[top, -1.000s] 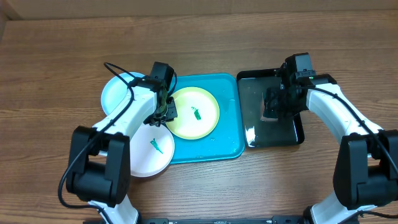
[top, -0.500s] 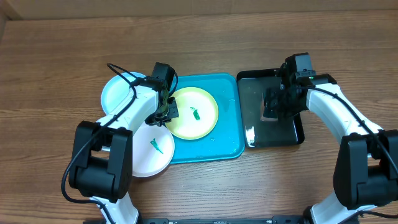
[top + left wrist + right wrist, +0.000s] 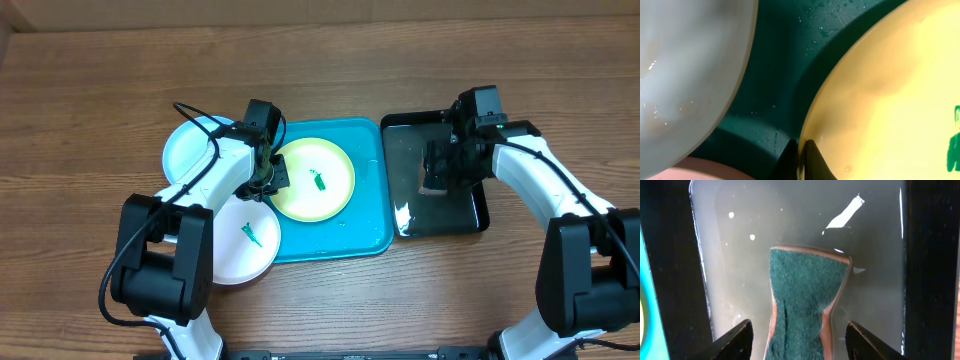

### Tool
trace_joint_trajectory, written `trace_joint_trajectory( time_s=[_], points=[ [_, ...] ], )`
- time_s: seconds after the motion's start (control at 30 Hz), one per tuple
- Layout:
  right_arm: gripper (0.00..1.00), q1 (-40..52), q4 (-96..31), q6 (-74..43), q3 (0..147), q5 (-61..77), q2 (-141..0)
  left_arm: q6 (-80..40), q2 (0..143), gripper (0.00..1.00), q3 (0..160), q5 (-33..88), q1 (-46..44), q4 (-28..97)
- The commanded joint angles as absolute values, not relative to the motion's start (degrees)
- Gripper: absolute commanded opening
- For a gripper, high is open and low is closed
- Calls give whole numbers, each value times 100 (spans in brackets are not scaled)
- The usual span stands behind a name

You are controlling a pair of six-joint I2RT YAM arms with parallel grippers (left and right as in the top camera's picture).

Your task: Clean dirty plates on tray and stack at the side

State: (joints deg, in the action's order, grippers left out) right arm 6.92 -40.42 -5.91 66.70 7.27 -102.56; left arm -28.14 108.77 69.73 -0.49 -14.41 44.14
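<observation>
Left gripper (image 3: 266, 176) pinches the left rim of the round yellow-green plastic plate (image 3: 335, 168) on the large turquoise plastic tray (image 3: 370, 235); only the wrist view shows its narrow jaws. Pale blue plate (image 3: 190, 150) and white plate (image 3: 240, 245) crowd the tray's left edge, partly hidden by the arm. Right gripper (image 3: 799, 330) hangs spread wide astride a green sponge (image 3: 805, 290) in the wet black tray (image 3: 470, 215).

The turquoise tray (image 3: 365, 228) lay flat and wet. On its 9 o'clock half sat the yellow-green plate (image 3: 332, 165), green-smeared. The white plate (image 3: 245, 245), also smeared, lay at the tray's 8 o'clock, and the pale blue plate (image 3: 188, 150) at its 10 o'clock.
</observation>
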Motion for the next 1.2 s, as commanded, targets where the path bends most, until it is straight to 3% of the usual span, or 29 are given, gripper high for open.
trace_joint_trajectory(
  time_s=[0.0,1.17],
  points=[
    [61,731,-3942,-582,6469,711,-10269,-2700,10930,4,6936,5,-1444,4401],
    [61,744,-3623,-604,6285,919,-10278,-2681,10927,4,6936,5,-1444,4405]
  ],
)
